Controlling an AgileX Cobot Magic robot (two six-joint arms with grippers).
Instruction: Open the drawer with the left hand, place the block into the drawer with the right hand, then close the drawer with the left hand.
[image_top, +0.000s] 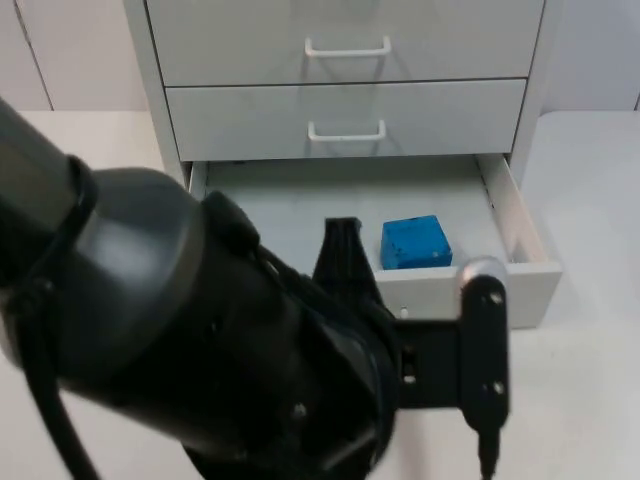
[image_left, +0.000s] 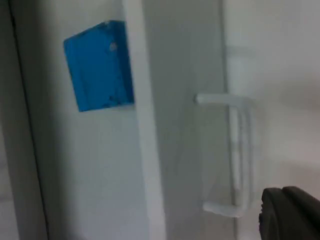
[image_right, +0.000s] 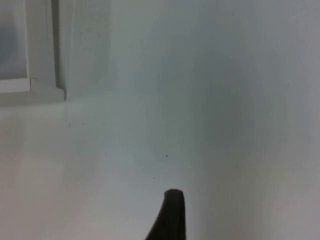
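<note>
The white cabinet's bottom drawer (image_top: 524, 236) stands pulled out. A blue block (image_top: 415, 243) lies inside it, close to the front panel and right of the middle. My left gripper (image_top: 341, 258) is outside the drawer's front edge, just left of the block, and the bulky left arm hides that panel's left half. In the left wrist view the blue block (image_left: 99, 65) lies behind the panel's top edge (image_left: 144, 140). The white handle (image_left: 235, 152) sits on the panel's outer face, with my left gripper (image_left: 290, 215) close beside it. My right gripper (image_right: 171, 212) hangs over bare table.
Two shut drawers with white handles (image_top: 347, 48) (image_top: 346, 133) sit above the open one. A white cabinet corner (image_right: 35, 87) stands off to one side of the right gripper. White table top (image_top: 590, 380) stretches to the right of the cabinet.
</note>
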